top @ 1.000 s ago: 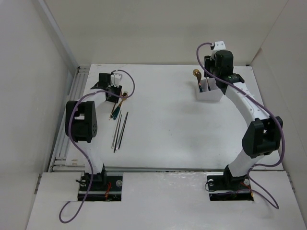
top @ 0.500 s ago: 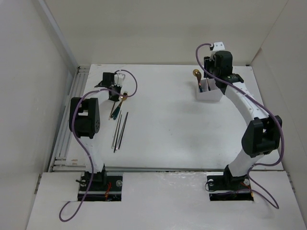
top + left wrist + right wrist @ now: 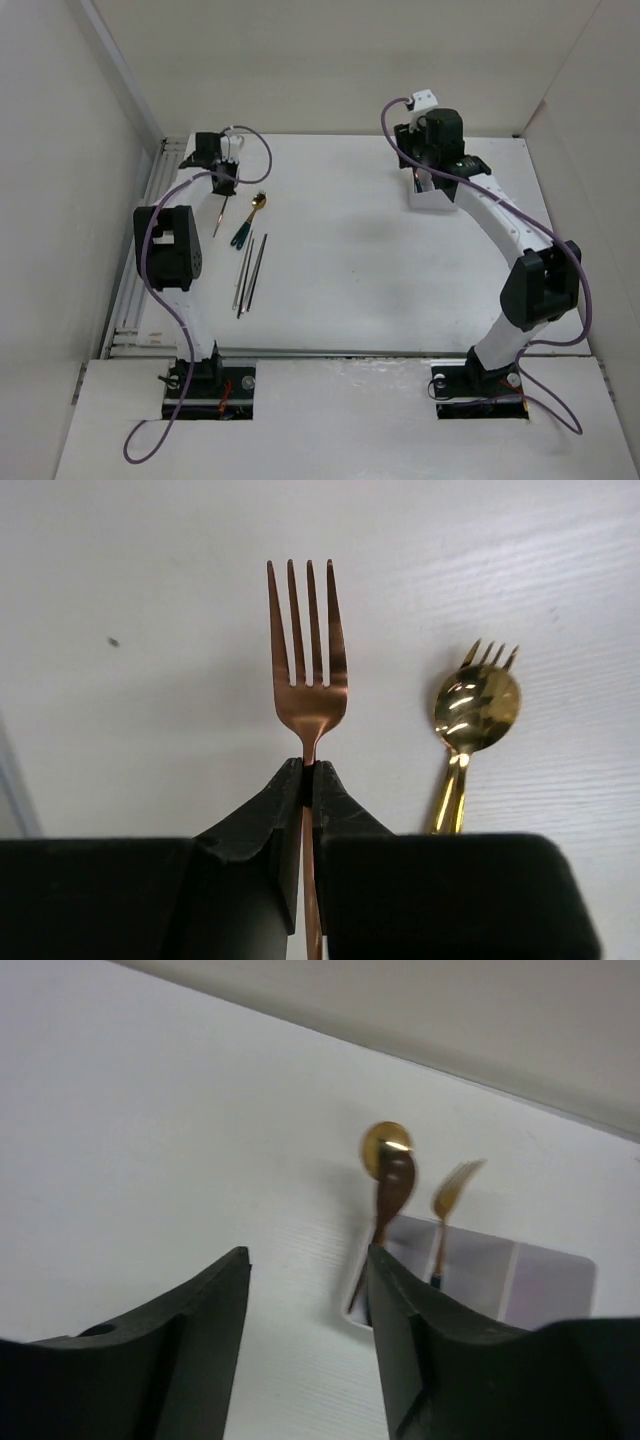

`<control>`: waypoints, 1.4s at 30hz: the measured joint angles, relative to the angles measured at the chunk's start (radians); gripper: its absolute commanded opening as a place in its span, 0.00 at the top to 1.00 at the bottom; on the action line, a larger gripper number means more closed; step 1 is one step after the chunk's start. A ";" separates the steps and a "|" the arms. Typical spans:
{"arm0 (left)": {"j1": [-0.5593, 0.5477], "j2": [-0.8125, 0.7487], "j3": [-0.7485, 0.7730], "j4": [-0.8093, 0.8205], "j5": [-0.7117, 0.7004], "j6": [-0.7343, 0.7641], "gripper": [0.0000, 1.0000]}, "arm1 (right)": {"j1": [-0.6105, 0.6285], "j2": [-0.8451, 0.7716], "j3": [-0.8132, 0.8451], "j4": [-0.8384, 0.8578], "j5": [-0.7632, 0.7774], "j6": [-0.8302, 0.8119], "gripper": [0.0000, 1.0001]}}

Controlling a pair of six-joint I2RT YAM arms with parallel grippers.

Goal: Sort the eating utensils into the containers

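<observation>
both arms: white links | black joints | purple cables

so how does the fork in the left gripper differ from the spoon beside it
The fork is clamped in the left gripper; the spoon lies free on the table. The fork is coppery, the spoon brighter yellow gold. The fork has four long tines, the spoon a round bowl. Both are shiny metal.

Top camera looks down from high behind; wrist cameras sit close and low, sharing, it seems, the far table.
</observation>
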State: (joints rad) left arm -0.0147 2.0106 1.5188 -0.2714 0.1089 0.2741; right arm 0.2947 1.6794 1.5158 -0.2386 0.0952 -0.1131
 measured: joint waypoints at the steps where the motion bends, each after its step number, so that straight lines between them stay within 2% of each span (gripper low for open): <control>1: 0.006 -0.017 0.024 -0.016 0.011 -0.003 1.00 | 0.021 -0.003 0.002 0.002 -0.028 -0.005 0.36; 4: 0.015 -0.102 0.115 -0.052 0.063 -0.030 1.00 | 0.084 -0.015 0.014 0.013 -0.120 -0.015 0.26; 5: 0.016 -0.142 0.140 -0.051 0.084 -0.043 1.00 | 0.110 -0.016 0.027 0.022 -0.153 -0.018 0.20; 8: 0.014 -0.290 0.177 -0.030 0.158 -0.091 1.00 | 0.189 -0.017 0.081 0.056 -0.242 -0.010 0.15; 11: -0.002 -0.457 0.174 0.026 0.212 -0.147 1.00 | 0.266 -0.014 0.135 0.159 -0.347 0.035 0.13; 16: -0.072 -0.680 0.084 0.158 0.266 -0.241 1.00 | 0.346 0.062 0.237 0.393 -0.512 0.185 0.13; 21: -0.124 -0.724 0.058 0.193 0.306 -0.309 1.00 | 0.383 0.184 0.305 0.533 -0.588 0.309 0.13; 31: -0.156 -0.721 -0.028 0.161 0.324 -0.354 1.00 | 0.393 0.285 0.316 0.595 -0.658 0.460 0.19; 35: -0.171 -0.721 -0.037 0.163 0.327 -0.358 1.00 | 0.394 0.325 0.360 0.629 -0.673 0.515 0.28; 36: -0.174 -0.721 -0.041 0.163 0.328 -0.359 1.00 | 0.394 0.336 0.369 0.635 -0.679 0.529 0.36; 39: -0.182 -0.722 -0.056 0.168 0.328 -0.362 1.00 | 0.394 0.368 0.390 0.643 -0.689 0.562 0.48; 40: -0.183 -0.722 -0.062 0.169 0.326 -0.362 1.00 | 0.394 0.379 0.397 0.647 -0.696 0.572 0.63; 42: -0.185 -0.722 -0.075 0.170 0.322 -0.364 1.00 | 0.395 0.396 0.404 0.652 -0.705 0.589 0.81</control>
State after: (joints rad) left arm -0.1997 1.2888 1.4437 -0.1017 0.4309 -0.0895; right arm 0.6895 2.0750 1.9194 0.4129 -0.6102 0.4763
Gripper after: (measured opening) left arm 0.032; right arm 0.322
